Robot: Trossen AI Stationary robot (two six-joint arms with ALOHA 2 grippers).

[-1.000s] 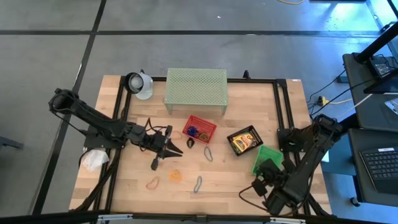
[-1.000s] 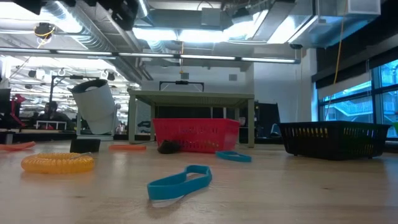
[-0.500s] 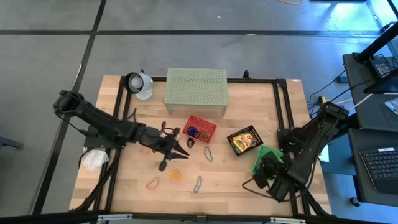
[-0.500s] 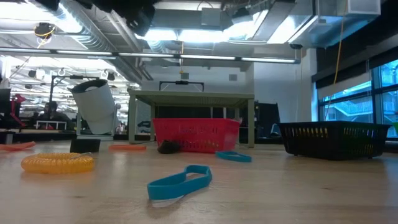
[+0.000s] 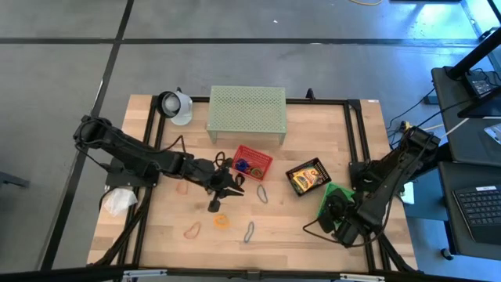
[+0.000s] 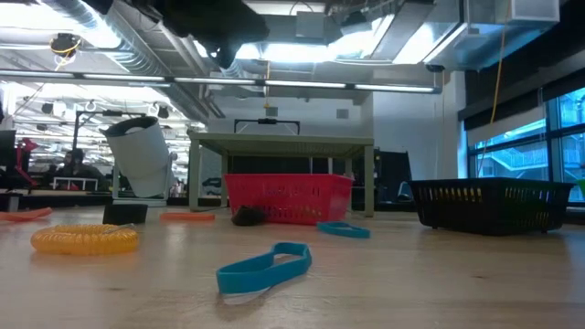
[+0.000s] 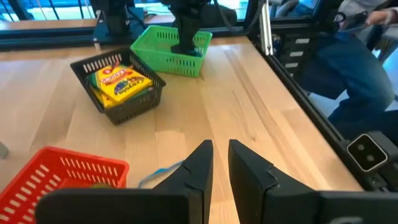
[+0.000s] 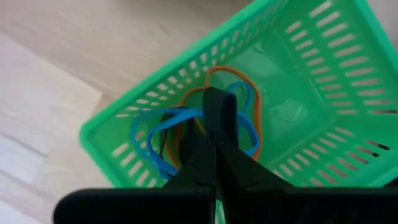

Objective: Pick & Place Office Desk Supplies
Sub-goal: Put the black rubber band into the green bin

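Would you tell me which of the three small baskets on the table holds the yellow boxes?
The black basket, in the middle of the three. The red basket and the green basket hold coloured loops.

You work on a table [image 5: 313, 125] of pale, matt wood planks. The red basket [image 7: 68, 171], green basket [image 8: 298, 93] and black basket [image 7: 118, 102] look like slatted plastic. The shelf [image 5: 246, 110] is perforated, painted metal.
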